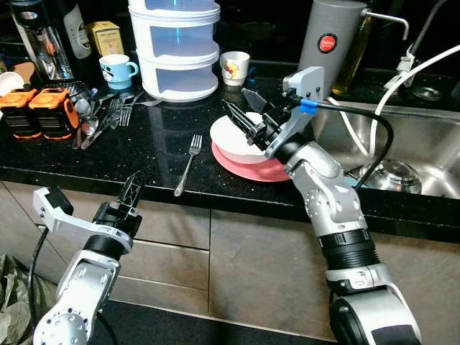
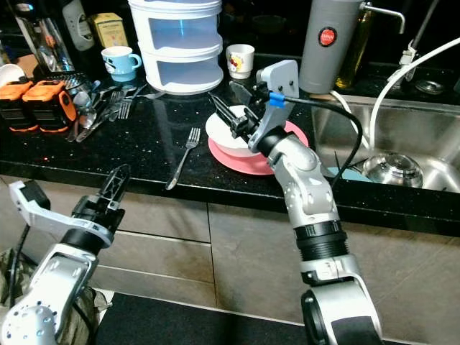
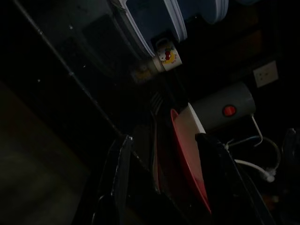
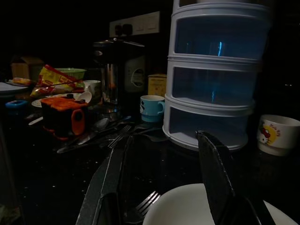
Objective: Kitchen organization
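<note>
I've got the right claw (image 1: 241, 118) spread open and hovering right over the near-left rim of the white ceramic bowl (image 1: 237, 140), which sits on the flat pink plate (image 1: 251, 169) on the black stone counter (image 1: 165, 136), so the bowl lies directly under and just ahead of the fingertips. The silver metal fork (image 1: 188, 164) lies beside the bowl to the claw's left, its long axis running from the counter's front edge toward the back, tines away from me. My left claw (image 1: 131, 194) hangs just in front of the counter edge, well off the bowl, so I judge the right arm is the one to take it.
</note>
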